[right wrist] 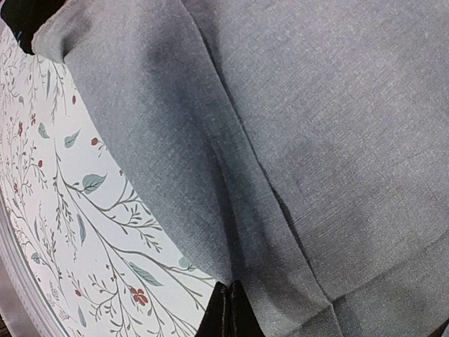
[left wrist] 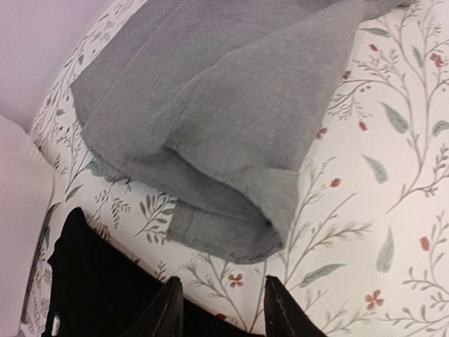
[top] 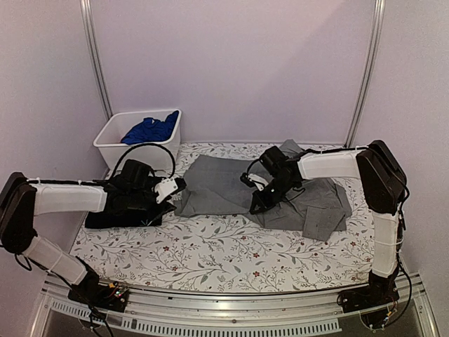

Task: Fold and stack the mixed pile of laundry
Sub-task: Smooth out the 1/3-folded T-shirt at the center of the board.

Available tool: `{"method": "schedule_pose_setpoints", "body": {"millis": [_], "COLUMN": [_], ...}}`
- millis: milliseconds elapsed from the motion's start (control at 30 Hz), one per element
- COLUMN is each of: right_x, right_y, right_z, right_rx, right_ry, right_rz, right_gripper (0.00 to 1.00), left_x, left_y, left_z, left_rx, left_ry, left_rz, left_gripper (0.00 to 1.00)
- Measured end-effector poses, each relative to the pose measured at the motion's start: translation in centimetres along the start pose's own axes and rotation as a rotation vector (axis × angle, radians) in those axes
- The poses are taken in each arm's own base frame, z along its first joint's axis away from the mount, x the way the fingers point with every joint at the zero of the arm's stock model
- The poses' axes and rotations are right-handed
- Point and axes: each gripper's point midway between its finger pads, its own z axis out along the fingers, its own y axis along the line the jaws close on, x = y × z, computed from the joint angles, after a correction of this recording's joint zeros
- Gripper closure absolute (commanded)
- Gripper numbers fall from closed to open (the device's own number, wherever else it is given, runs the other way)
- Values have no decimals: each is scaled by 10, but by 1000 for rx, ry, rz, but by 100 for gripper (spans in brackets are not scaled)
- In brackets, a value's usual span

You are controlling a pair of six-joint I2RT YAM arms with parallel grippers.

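Left of grey shirt (top: 219, 184): black T-shirt (top: 112, 219), bin (top: 112, 157)

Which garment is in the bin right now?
The bright blue garment, in the white bin; the grey shirt and black garment lie on the floral tablecloth.

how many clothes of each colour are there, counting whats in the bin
grey cloth garment, spread on the table: 1, as far as can be told
black cloth garment, at the left: 1
bright blue cloth garment, in the white plastic bin: 1
total: 3
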Motion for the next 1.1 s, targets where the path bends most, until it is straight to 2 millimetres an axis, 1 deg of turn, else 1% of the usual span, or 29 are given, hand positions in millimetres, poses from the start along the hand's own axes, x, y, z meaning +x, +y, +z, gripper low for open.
{"method": "schedule_pose_setpoints", "body": {"millis": [33,133,233,267,300,367,467,500,533,633,700,733,867,967,1033,1100], "right_x": [0,0,0,0,0,0,0,0,0,0,0,0,0,-1,-4,-8], "right_y": [0,1,1,2,2,2,2,1,1,1,1,1,1,2,4,7], "right_z": [0,0,0,0,0,0,0,0,0,0,0,0,0,-2,-6,-11], "right_rx": [-2,-6,-8,-9,-9,-9,-9,-8,-8,-8,-8,-8,-7,-7,-8,-16], "right_ry": [0,0,-1,-1,-1,-1,-1,-1,-1,0,0,0,0,-4,-14,-31], "right_rz": [0,0,0,-1,0,-1,0,0,0,-1,-1,0,-2,-5,-10,-18], "right_gripper": [100,100,100,100,100,100,100,100,100,100,100,100,100,100,100,100], "left_x": [-10,-23,-29,-29,-28,-19,-5,-2,0,8,16,19,29,35,38,38], "left_y": [-11,-33,-42,-45,-46,-49,-52,-51,-50,-46,-42,-39,-25,-9,3,16], "left_z": [0,3,15,23,25,35,43,44,46,50,54,56,59,59,56,49], "left_rx": [50,158,236,260,265,280,277,270,261,231,202,185,108,42,-9,-59], "left_ry": [-30,-61,-55,-41,-36,0,54,63,73,106,136,149,196,220,234,232], "left_rz": [-1,-18,-45,-58,-60,-67,-66,-63,-59,-32,-24,-13,18,33,38,45], "left_gripper": [59,58,55,54,54,53,54,57,63,89,98,100,100,100,100,100]}}
